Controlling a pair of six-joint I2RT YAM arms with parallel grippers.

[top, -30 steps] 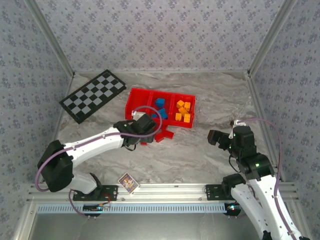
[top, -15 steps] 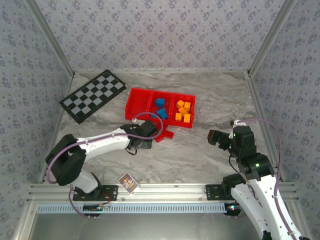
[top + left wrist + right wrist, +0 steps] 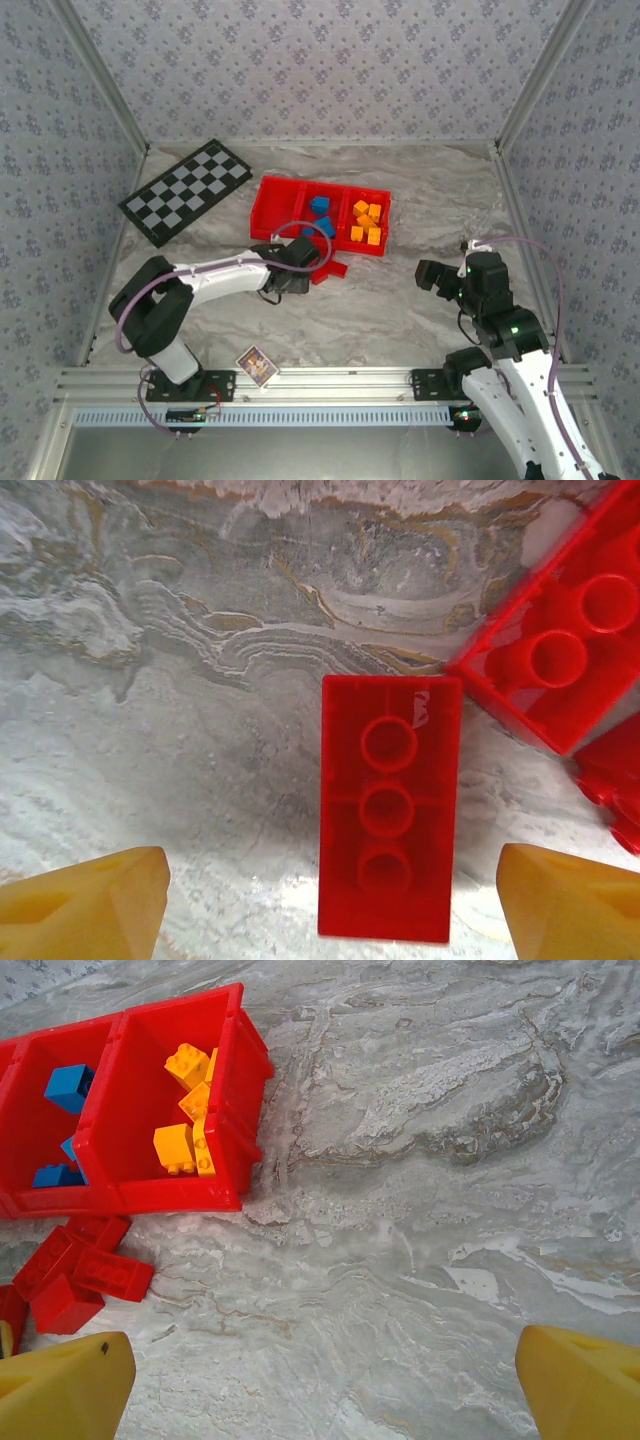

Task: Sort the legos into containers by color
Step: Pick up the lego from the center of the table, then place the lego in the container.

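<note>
Marble-grey table (image 3: 400, 310): veined surface.
Walls (image 3: 320, 70): grey patterned paper.
Left gripper (image 3: 330, 905): open, red brick (image 3: 390, 810) between jaws, untouched.
Right gripper (image 3: 325, 1380): wide open, empty.
Red tray (image 3: 275, 200): near left gripper, on table.

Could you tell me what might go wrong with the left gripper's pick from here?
The left gripper straddles a red brick, jaws apart; a second red brick lies close by, and the closing jaws might nudge it. The brick sits off centre in the gap and could skid or twist. The red tray is just beyond, so a low lift might clip its wall.
</note>
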